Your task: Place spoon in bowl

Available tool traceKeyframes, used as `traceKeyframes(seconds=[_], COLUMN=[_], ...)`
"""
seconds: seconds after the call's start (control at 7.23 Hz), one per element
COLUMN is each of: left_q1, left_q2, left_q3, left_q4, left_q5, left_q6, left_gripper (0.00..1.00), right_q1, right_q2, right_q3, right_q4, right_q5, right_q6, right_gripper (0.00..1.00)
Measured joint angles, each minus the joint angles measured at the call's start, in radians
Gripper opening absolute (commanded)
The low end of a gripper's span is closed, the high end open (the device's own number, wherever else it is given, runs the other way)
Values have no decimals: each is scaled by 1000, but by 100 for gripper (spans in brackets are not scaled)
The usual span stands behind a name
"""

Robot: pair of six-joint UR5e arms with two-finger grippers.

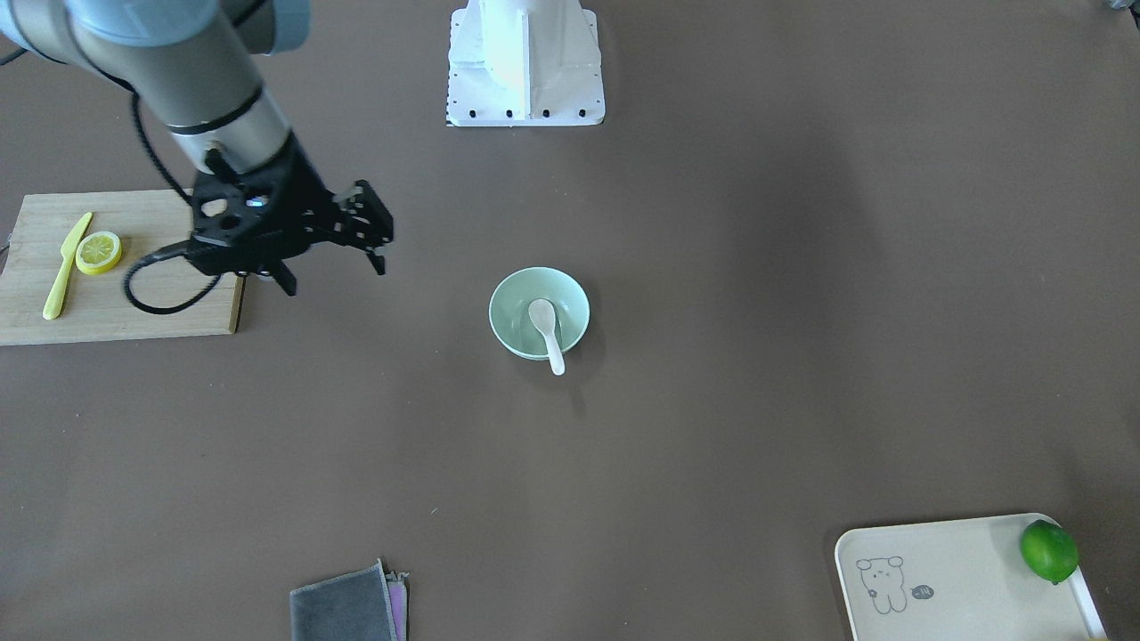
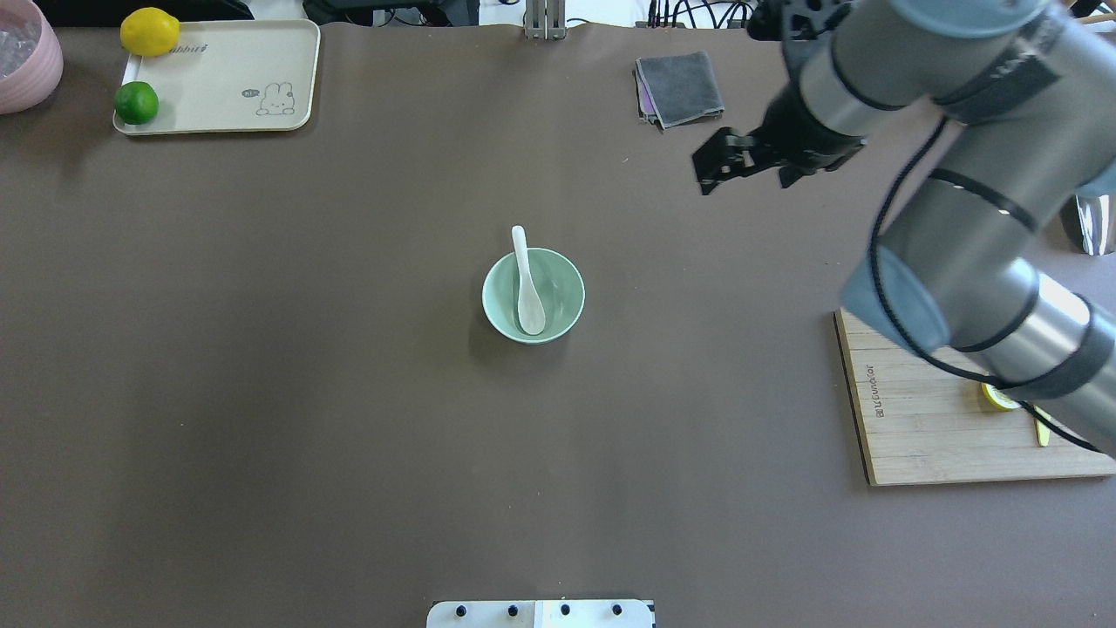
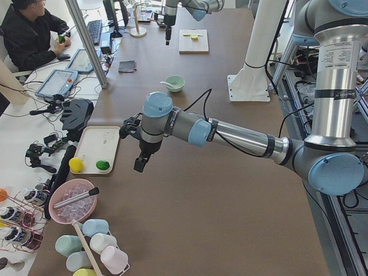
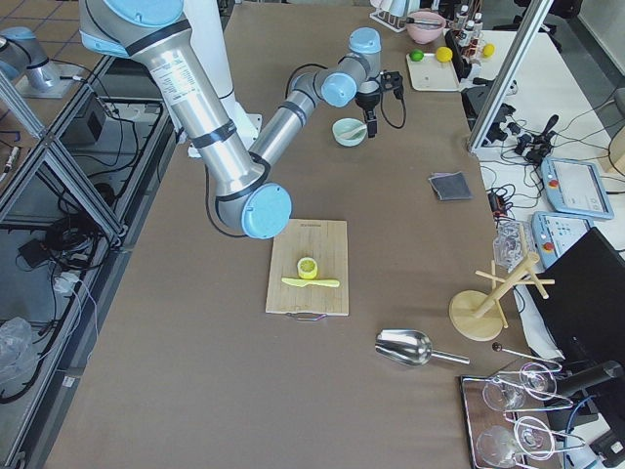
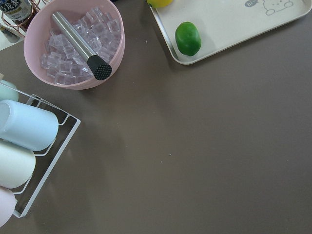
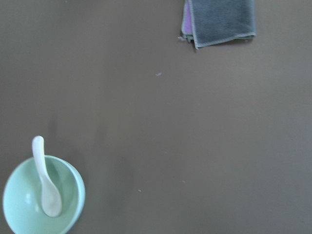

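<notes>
Overhead exterior: we note the spoon (image 2: 528, 292) lying in the bowl (image 2: 568, 296), scoop down inside and handle propped over the far rim, jutting past it. The bowl sits mid-counter (image 2: 261, 392). The right tool (image 2: 744, 179) hangs well apart from the bowl, jaws spread, nothing between them.

Front-facing: same reading. The right tool is wide and empty, just beside the cutting board (image 1: 178, 325).

Exterior left: the left tool (image 3: 140, 165) hovers near the tray (image 3: 106, 138), far from the bowl. We cannot tell its opening from here.

Right wrist: bowl and spoon at lower left, nothing touching them.

Our judgement: placement looks done, and only pulling the arm clear remains.
</notes>
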Motion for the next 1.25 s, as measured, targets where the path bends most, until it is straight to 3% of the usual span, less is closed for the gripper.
traceKeyframes(seconds=[0.28,0.55,0.83,1.25], left_q1=[-4,-5,-6,-35], left_q2=[15,23,39,68], left_q3=[-9,-11,-12,5], left_q4=[-5,-8,-10,-13], left_q5=[-6,-7,-7,-3], left_q6=[0,1,2,5], left_gripper=[98,98,98,98], right_q1=[169,368,509,552], right_q2=[-218,-366,-427,-469], right_q3=[70,57,-13,-91], right_q4=[-3,-1,1,-5], right_q5=[100,211,287,298], right_q6=[-320,-486,-560,-782], right_gripper=[100,100,100,100])
